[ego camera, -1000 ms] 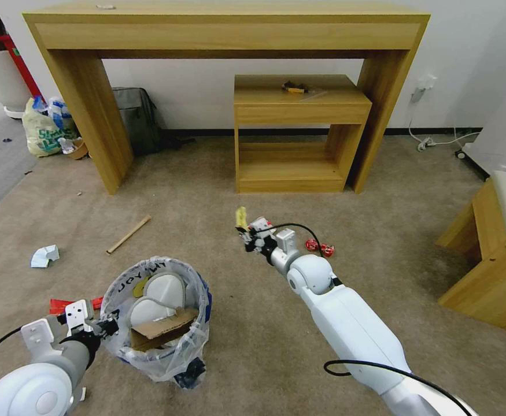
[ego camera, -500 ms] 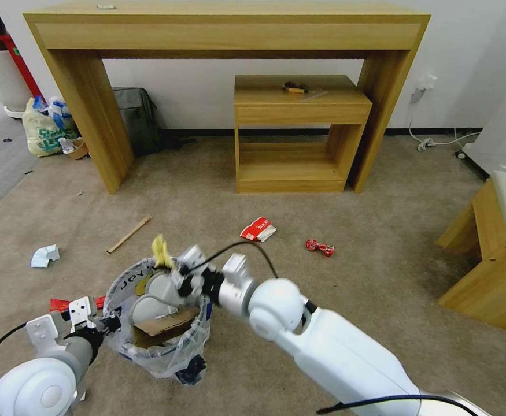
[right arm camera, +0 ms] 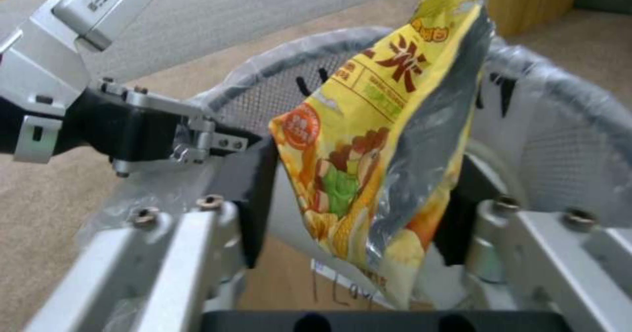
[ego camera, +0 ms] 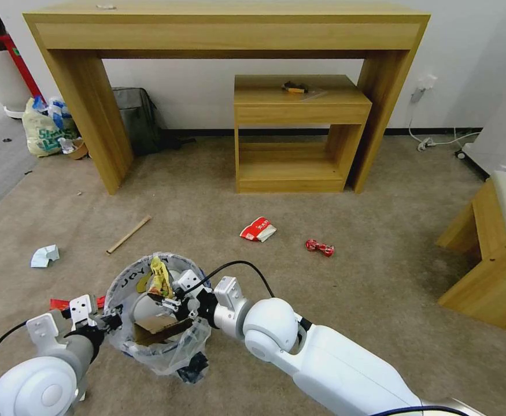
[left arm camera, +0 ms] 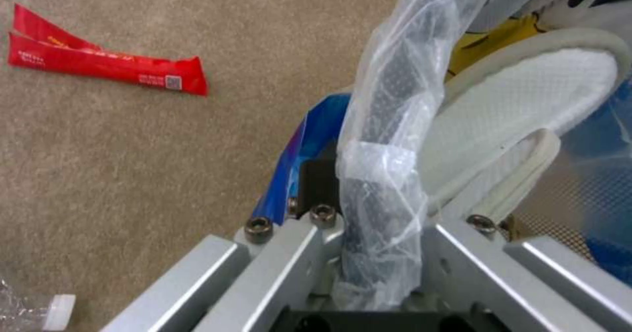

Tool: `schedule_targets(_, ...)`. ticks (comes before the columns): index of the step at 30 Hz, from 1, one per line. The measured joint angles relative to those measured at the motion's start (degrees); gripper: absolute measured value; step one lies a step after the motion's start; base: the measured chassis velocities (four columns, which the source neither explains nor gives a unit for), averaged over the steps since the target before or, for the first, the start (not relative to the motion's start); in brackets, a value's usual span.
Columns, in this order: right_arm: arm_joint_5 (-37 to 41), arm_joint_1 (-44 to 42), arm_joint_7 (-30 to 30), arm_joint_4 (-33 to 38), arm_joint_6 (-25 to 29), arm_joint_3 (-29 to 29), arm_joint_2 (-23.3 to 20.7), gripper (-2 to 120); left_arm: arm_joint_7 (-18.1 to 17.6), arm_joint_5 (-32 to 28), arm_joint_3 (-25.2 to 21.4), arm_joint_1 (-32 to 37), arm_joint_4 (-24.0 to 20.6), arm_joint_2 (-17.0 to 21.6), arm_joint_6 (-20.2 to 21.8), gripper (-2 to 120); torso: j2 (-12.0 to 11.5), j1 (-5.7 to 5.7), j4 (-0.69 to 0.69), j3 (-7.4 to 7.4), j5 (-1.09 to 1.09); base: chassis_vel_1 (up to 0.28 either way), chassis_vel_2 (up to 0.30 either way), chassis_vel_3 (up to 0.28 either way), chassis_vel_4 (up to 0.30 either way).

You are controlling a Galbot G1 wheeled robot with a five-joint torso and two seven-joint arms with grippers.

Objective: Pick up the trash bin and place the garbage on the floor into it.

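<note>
Head view: my left gripper [ego camera: 109,322] pinches the near-left rim of the trash bin [ego camera: 148,352], a round dark mesh tub in a clear, black-lettered bag, near left on the beige floor [ego camera: 380,277]. My right gripper [ego camera: 169,300] hangs over the bin's mouth, releasing a yellow snack wrapper [ego camera: 159,277]. A cardboard strip [ego camera: 160,325] lies inside. On the open carpet lie a red-white carton [ego camera: 258,229], a small red wrapper [ego camera: 320,247], a stick [ego camera: 128,234] and a tissue [ego camera: 45,255], well apart, before the wooden desk [ego camera: 224,29].

Left wrist view: my jaws are clamped on the bagged rim; a white slipper [left arm camera: 520,104] sits inside (a long red wrapper [left arm camera: 98,62] lies on the carpet beyond).

Right wrist view: my jaws are opening around the wrapper, inside the rim.
</note>
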Motion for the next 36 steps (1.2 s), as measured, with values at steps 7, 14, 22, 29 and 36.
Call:
schedule_targets(7, -0.4, -0.6, 0.1, 0.3, 0.4, -0.3, -0.3, 86, 0.0, -0.1, -0.1, -0.1, 0.0, -0.1, 0.0, 0, 0.0, 0.00, 0.00, 0.00, 0.00, 0.000, 0.000, 0.000, 0.000)
schedule_targets(14, -0.6, -1.6, 1.4, 0.9, 1.4, 1.7, 0.4, 100, 0.0, -0.3, -0.4, -0.1, 0.0, -0.1, 0.0, 0, 0.0, 0.00, 0.00, 0.00, 0.00, 0.000, 0.000, 0.000, 0.000)
schedule_targets(22, -3.8, -5.8, 5.2, 1.5, 3.6, 11.0, 0.8, 100, 0.5, -0.4, -1.8, 0.8, 0.2, -0.3, 0.0, 0, 0.0, 0.00, 0.01, 0.00, 0.01, 0.000, 0.000, 0.000, 0.000)
schedule_targets(29, -9.4, -12.7, 7.4, 1.6, 4.9, 24.4, -0.2, 100, 1.0, -0.4, -2.9, 1.6, 0.0, -0.4, 0.0, 0, 0.0, 0.01, -0.01, 0.00, 0.01, 0.000, 0.000, 0.000, 0.000)
schedule_targets(36, -9.9, -18.5, 4.6, 4.0, 6.5, 34.4, -1.5, 100, 1.6, -0.4, -3.3, 2.4, -0.4, -0.6, 0.0, 0, 0.0, 0.01, 0.00, 0.00, 0.01, 0.000, 0.000, 0.000, 0.000)
